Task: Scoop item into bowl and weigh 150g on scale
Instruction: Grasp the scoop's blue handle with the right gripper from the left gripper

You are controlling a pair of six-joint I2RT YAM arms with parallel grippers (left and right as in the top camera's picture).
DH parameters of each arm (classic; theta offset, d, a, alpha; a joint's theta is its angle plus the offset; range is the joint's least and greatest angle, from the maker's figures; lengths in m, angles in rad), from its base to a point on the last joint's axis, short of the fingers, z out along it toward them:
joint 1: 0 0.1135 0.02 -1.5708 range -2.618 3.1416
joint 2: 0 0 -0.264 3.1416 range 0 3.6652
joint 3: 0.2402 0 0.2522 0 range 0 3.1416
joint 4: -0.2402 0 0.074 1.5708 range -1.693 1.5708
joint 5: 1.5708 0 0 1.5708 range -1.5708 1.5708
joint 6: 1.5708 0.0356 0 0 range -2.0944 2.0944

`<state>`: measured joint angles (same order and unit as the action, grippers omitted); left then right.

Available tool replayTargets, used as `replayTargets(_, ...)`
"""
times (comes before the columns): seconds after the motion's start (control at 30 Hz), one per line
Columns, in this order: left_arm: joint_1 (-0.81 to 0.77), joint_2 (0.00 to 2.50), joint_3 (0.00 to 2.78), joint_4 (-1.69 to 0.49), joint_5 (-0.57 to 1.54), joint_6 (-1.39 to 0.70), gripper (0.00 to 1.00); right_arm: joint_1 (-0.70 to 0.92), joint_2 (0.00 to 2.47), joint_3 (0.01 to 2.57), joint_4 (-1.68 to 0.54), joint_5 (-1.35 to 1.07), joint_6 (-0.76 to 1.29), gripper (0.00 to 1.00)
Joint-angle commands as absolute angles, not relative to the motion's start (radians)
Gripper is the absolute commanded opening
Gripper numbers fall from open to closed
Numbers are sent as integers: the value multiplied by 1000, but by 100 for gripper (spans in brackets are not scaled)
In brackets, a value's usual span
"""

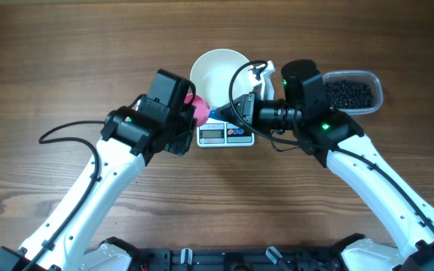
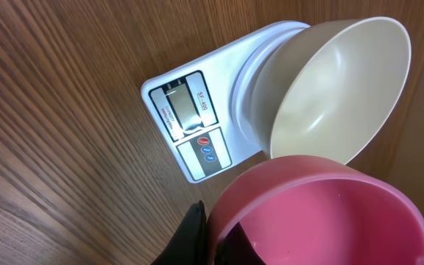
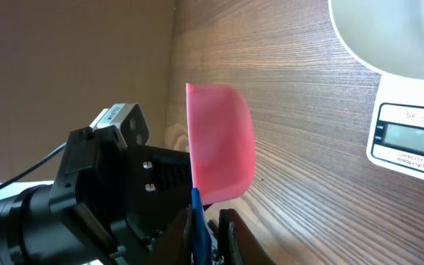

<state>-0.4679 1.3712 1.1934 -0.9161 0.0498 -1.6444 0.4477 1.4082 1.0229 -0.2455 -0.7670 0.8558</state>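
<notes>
- Wooden table (image 1: 66,60); bowl (image 1: 215,69) on scale (image 1: 224,136) sits just beyond left hand (image 1: 192,114).
- Left hand clamped on pink scoop (image 1: 200,110).
- Right hand (image 1: 236,113) beside scoop; grip unclear.

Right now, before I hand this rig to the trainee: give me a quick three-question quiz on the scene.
1. True or false: the round white bowl standing on the flat white kitchen scale is empty.
2. Where are the small round black beads? A) in the clear plastic tub; B) in the white bowl; C) loose on the scale.
3. Fill in: the left gripper is shut on the ___.
Key: 1 true; 2 A; 3 pink plastic scoop.
</notes>
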Motion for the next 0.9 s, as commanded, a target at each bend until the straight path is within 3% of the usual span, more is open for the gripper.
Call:
replayTargets(0.0,-469,1377,1196,-920,28,-1658,4,432,1408,1036,-249,-771,864,13)
replayTargets(0.2,-469,1377,1196,-920,28,-1658,6,432,1408,1036,-255,-771,864,4)
replayTargets(0.23,-469,1377,1196,-920,28,-1658,14,432,1408,1036,-257,-771,865,4)
replayTargets(0.3,-469,1377,1196,-920,28,-1658,40,432,1408,1036,-260,-771,864,4)
replayTargets(0.33,-469,1377,1196,-920,28,-1658,64,432,1408,1036,-260,-771,865,4)
replayTargets(0.43,-469,1377,1196,-920,28,-1658,97,432,1408,1036,-265,-771,863,4)
replayTargets(0.6,-469,1377,1196,-920,28,-1653,100,430,1408,1036,-292,-770,827,4)
replayTargets(0.87,-467,1330,1196,-901,28,-1242,100,310,1338,1036,-428,-778,661,4)
